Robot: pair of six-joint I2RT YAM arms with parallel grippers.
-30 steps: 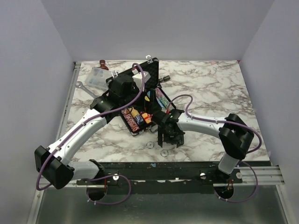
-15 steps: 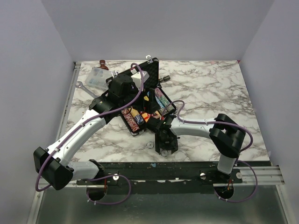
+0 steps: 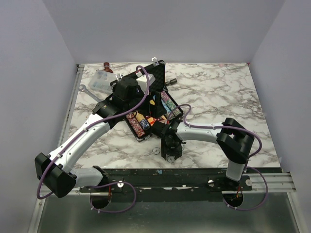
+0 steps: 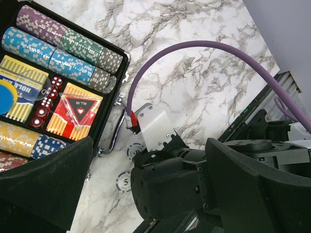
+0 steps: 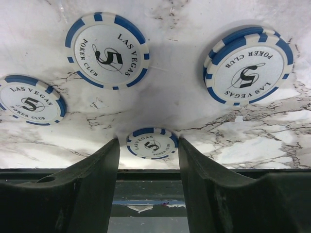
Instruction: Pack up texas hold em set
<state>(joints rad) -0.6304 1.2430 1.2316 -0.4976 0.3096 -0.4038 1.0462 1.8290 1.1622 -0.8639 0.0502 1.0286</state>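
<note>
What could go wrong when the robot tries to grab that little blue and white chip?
The chip lies flat on the smooth marble table, so the closing right gripper may just push it along instead of pinching it. It sits near the table's front edge, so a shove could send it off. The left arm hangs close by over the briefcase; the arms could bump.
</note>
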